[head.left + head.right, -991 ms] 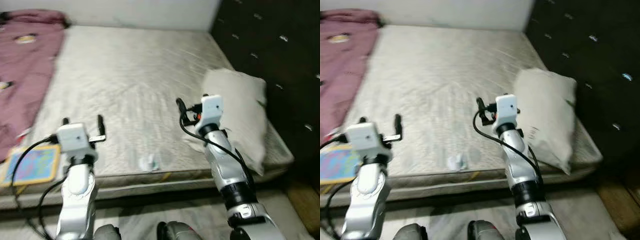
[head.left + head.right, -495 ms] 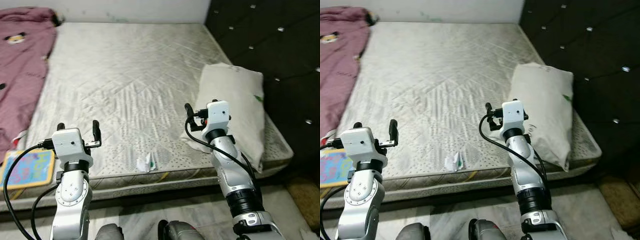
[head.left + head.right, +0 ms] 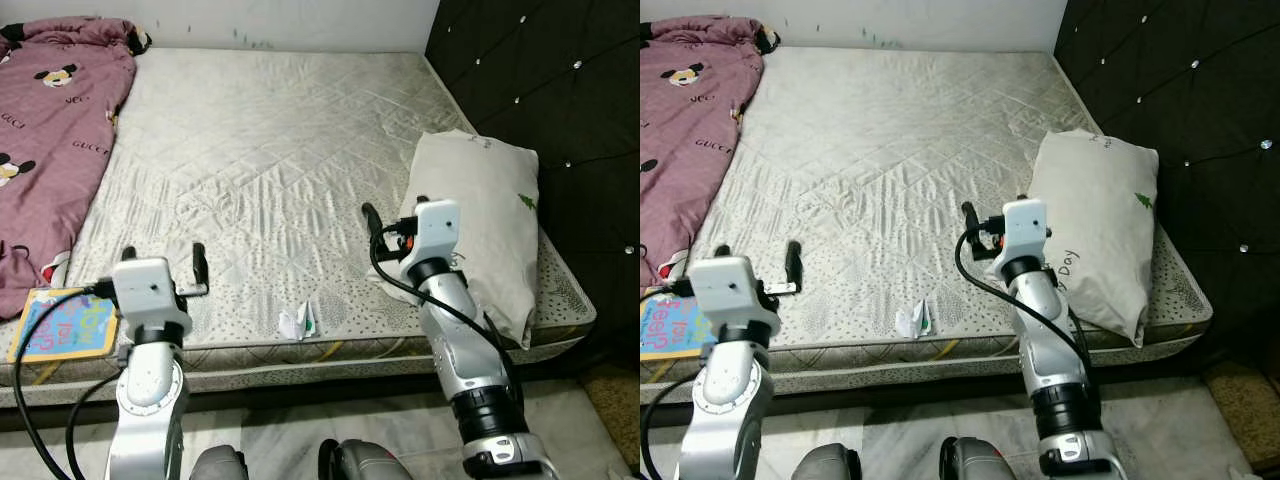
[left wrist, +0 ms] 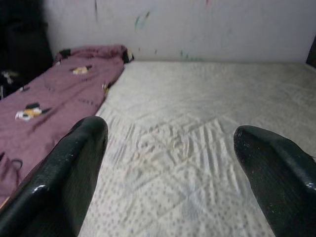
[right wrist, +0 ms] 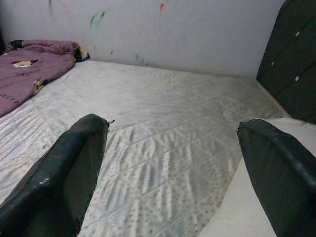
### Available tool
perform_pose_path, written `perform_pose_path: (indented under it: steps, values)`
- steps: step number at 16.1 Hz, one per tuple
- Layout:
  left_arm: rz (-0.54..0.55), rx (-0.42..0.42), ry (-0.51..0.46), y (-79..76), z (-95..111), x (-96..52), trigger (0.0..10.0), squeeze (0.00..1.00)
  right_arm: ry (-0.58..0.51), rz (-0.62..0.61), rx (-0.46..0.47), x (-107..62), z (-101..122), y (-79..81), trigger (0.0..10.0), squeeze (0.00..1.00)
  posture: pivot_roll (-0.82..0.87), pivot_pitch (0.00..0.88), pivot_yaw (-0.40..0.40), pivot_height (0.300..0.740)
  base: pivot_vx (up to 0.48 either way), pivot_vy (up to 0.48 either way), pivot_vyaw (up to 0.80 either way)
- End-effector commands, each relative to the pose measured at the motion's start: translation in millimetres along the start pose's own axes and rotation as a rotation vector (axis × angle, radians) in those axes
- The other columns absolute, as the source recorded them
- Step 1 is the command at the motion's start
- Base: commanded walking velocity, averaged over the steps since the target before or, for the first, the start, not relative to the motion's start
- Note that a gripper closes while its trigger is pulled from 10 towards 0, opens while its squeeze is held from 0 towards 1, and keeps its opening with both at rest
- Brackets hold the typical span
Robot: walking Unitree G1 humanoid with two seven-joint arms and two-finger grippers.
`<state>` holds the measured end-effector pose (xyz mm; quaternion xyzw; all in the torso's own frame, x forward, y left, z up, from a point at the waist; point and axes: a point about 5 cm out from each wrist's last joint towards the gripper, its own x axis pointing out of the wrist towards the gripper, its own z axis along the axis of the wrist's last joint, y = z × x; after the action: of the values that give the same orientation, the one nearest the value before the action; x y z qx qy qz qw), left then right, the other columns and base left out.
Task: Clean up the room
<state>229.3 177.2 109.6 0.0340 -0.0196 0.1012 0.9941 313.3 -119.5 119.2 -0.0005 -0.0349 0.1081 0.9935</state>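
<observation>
Bare mattress (image 3: 270, 170) as landmark: left gripper (image 3: 163, 262) over its near edge, fingers apart, holding nothing; right gripper (image 3: 392, 218) fingers apart, empty, just beside pillow (image 3: 480, 225) at headboard side. Crumpled wrapper (image 3: 298, 322) on near edge between grippers. Pink blanket (image 3: 50, 130) along far-left side, book (image 3: 65, 325) at near-left corner
</observation>
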Motion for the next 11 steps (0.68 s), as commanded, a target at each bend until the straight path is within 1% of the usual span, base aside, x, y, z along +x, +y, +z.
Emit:
perform_pose_path:
  steps: [1, 7, 11]
  values:
    - [0.0, 0.0, -0.006, -0.2, 4, -0.2, 10.0, 0.0, -0.014, 0.012, 0.005, -1.2, 5, 0.5, 10.0, 0.0, 0.02, 0.117, -0.068, 0.74, 0.0, 0.0, 0.0]
    - [0.005, -0.002, -0.008, -0.2, 6, 3.2, 10.0, 0.0, -0.013, 0.069, 0.02, -0.8, 7, 10.6, 10.0, 0.0, 0.03, 0.124, -0.072, 0.74, 0.0, 0.0, 0.0]
    - [0.004, 0.0, -0.011, -1.0, 7, 4.9, 10.0, 0.0, -0.013, 0.072, 0.021, -0.1, 8, 10.6, 10.0, 0.0, 0.02, 0.126, -0.071, 0.74, 0.0, 0.0, 0.0]
